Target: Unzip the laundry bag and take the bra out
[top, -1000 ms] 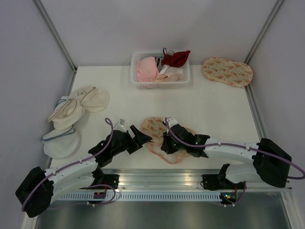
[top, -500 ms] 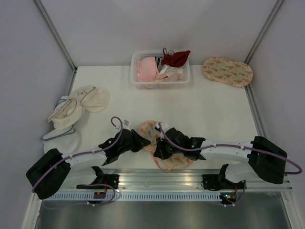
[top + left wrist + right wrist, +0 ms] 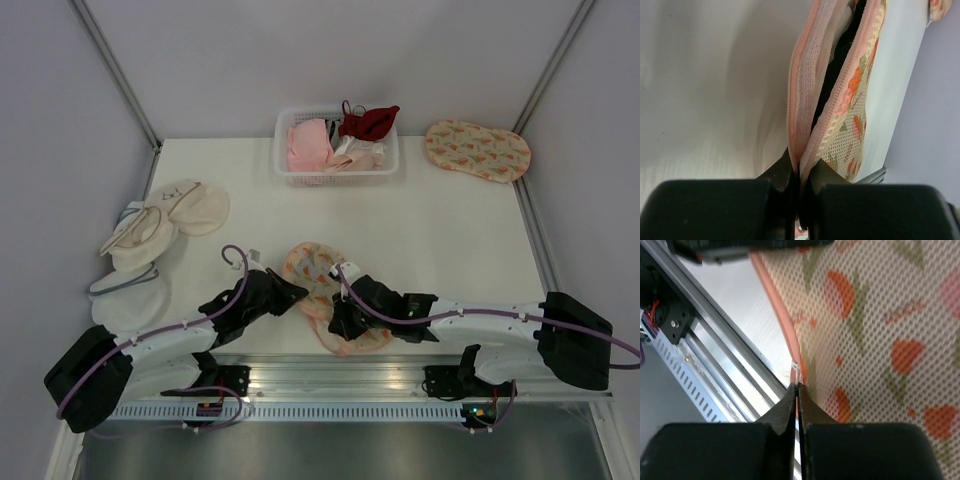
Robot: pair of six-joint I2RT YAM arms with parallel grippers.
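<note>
Table (image 3: 450,230): 3 cream pouches (image 3: 190,208), 1 basket (image 3: 338,177); L claw (image 3: 800,167), R claw (image 3: 797,390) pinching laundry bag (image 3: 312,262).

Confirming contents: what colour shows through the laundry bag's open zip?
Black, the bra; clearest in left wrist view.

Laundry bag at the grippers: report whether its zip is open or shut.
Open, at least partly: in the left wrist view the laundry bag shows zip edges parted above the left gripper, black fabric between.

The laundry bag (image 3: 865,340) is matt mesh cloth.
</note>
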